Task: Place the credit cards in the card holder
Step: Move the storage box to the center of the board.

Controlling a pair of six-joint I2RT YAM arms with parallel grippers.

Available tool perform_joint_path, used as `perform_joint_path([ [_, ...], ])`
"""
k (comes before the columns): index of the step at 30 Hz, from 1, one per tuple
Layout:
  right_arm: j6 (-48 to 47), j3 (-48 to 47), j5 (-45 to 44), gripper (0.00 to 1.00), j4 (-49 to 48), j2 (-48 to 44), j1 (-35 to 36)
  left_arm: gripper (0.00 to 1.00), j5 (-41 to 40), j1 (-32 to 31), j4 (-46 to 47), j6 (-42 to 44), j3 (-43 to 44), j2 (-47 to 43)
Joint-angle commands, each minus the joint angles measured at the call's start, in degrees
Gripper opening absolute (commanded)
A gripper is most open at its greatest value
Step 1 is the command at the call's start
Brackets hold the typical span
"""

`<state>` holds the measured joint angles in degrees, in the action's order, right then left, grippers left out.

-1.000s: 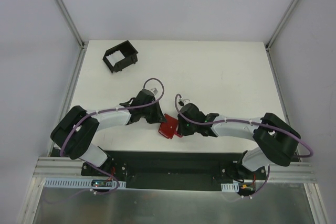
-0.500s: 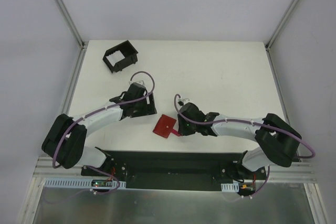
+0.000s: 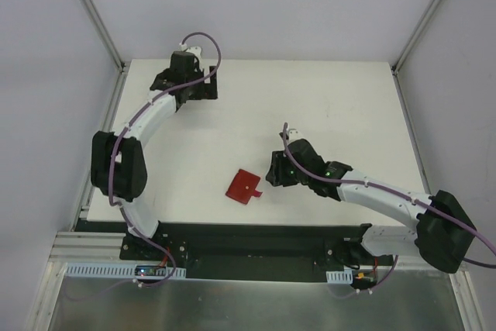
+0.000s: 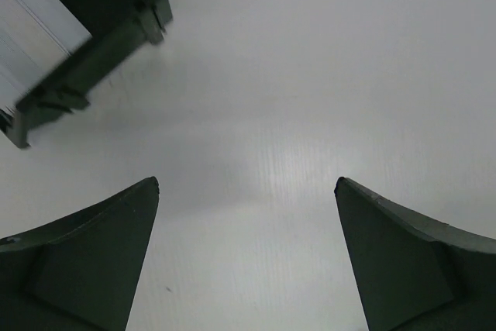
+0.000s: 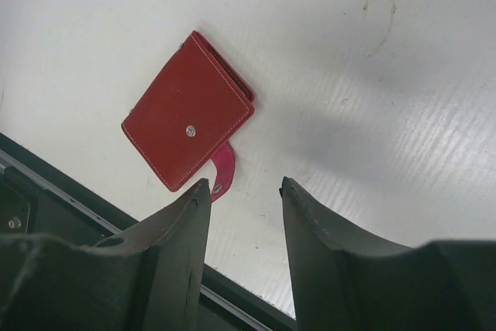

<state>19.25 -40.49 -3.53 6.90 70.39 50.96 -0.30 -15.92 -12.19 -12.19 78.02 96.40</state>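
The card holder (image 3: 243, 186), a red wallet, lies folded flat on the table near the front edge, its snap tab (image 5: 222, 172) loose. My right gripper (image 3: 273, 172) hovers just right of it, open and empty; in the right wrist view the card holder (image 5: 190, 122) sits beyond the left fingertip (image 5: 203, 185). My left gripper (image 3: 205, 89) is at the far left corner, open and empty (image 4: 246, 181). Pale flat layers that look like the credit cards (image 4: 27, 21) show inside the black box (image 4: 93, 32) at the upper left of the left wrist view.
The left arm covers the black box in the top view. The table's dark front rail (image 5: 46, 191) runs just in front of the card holder. Metal frame posts (image 3: 97, 17) rise at the back corners.
The left gripper opened and swung from the card holder to the far-left box. The right gripper opened and rose. The card holder now lies flat on the table.
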Motion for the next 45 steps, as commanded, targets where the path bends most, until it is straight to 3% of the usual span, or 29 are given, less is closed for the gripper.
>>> perform_joint_path([
  [1, -0.61, 1.38, 1.86, 0.45, 1.36, -1.75, -1.65, 0.97, 2.4, 4.93, -1.53, 10.68, 12.04, 7.82],
  [7, 0.53, 2.96, 2.91, 0.46, 1.63, -2.28, -2.88, 0.98, 9.69, 9.42, -1.61, 14.47, 26.02, 20.3],
  [18, 1.06, 2.52, 5.81, 0.47, 2.24, -0.17, -4.64, 0.99, 19.54, 10.56, -0.47, 15.96, 37.11, 33.41],
  [38, 1.58, 3.84, 6.26, 0.48, 2.86, -0.16, -5.17, 0.97, 32.63, 10.56, -1.7, 8.59, 33.61, 34.47],
  [45, 1.67, 4.28, 5.73, 0.48, 3.47, -1.75, -5.17, 0.96, 31.95, 7.23, -3.63, 7.53, 30.27, 33.16],
])
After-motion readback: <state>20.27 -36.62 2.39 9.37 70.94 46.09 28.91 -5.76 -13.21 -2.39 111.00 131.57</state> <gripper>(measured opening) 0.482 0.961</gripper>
